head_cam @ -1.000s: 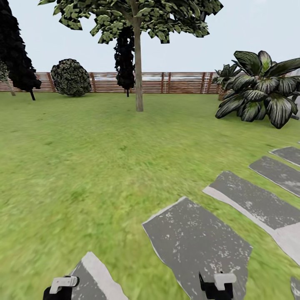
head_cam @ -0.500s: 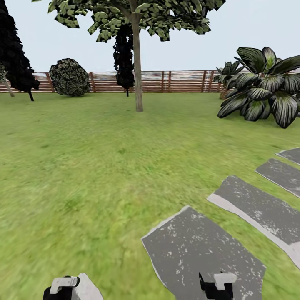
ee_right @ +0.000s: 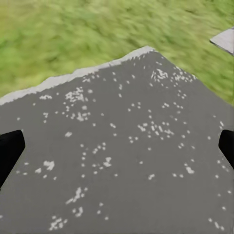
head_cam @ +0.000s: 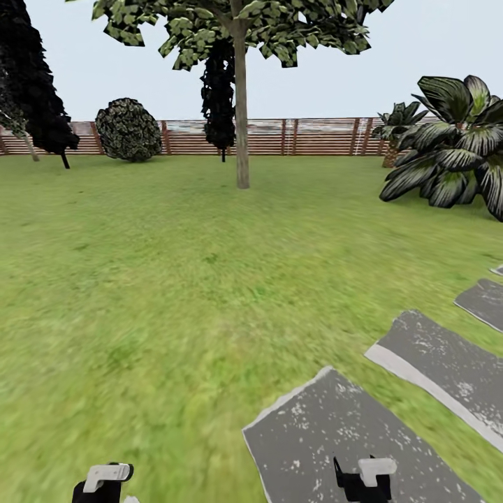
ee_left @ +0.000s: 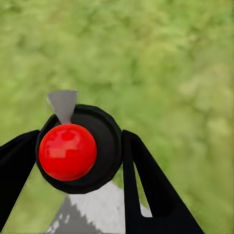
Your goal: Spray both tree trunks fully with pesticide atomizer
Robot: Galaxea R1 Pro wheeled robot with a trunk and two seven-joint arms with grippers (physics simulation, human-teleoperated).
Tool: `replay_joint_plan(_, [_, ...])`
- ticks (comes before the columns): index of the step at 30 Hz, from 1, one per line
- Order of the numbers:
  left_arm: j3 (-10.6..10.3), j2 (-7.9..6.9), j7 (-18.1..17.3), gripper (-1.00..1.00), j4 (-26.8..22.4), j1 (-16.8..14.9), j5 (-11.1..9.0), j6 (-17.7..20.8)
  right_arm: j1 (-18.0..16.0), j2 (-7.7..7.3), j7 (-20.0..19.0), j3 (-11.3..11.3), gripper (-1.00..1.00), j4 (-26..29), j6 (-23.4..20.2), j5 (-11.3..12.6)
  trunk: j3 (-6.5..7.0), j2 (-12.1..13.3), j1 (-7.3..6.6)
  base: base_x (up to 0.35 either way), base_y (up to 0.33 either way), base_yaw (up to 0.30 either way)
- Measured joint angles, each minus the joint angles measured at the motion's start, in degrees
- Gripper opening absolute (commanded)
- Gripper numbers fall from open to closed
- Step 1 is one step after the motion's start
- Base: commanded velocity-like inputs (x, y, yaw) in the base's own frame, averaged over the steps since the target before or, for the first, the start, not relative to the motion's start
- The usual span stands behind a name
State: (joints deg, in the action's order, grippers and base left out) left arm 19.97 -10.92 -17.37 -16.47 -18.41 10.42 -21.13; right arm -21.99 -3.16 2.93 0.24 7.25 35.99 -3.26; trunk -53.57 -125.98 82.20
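Grass lawn (head_cam: 175, 279) runs to the fence; one tree trunk (head_cam: 242, 126) stands upper centre. Our left tool (ee_left: 80, 153) grips the pesticide atomizer (ee_left: 68, 152); our right tool (ee_right: 117, 146) hangs wide open, empty. Step: approach. Next, we judge, closing on the trunk.

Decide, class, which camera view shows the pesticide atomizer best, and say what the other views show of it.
The left wrist view: the pesticide atomizer sits between the left end effector's fingers, seen from above, with red top and dark body. The head view catches just a pale part at the left end effector. The right wrist view looks at a stepping slab.
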Motion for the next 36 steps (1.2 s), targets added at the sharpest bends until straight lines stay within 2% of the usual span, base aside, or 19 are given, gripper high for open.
replay_joint_plan(36, [0.0, 0.00, 0.0, -1.00, 0.0, 0.0, 0.0, 0.0, 0.0, 0.00, 0.0, 0.0, 1.00, 0.0, 0.0, -0.1, 0.00, 0.0, 0.00, 0.339, 0.000, 0.000])
